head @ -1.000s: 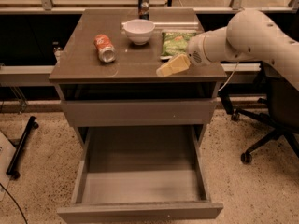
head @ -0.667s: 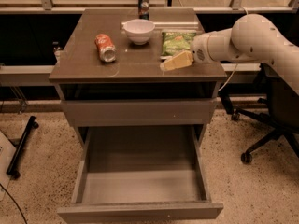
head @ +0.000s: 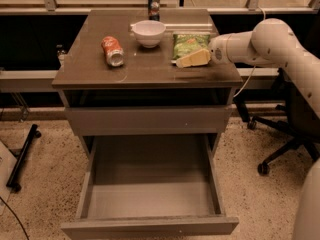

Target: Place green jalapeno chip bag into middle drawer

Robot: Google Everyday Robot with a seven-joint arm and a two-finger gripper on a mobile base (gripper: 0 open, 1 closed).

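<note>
The drawer [head: 150, 200] stands open at bottom centre, floor bare. On the tabletop [head: 150, 71], upper right, lies the crinkly green bag [head: 190, 41]. The gripper [head: 192, 59] is at its near edge; it holds nothing, and I cannot tell whether it is open.

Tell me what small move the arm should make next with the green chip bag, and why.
Probably nudge the gripper over the green chip bag: it sits at the bag's near edge on the cabinet top, and the bag lies flat there, not yet lifted. The drawer below stands open with a bare floor, ready to receive it.
</note>
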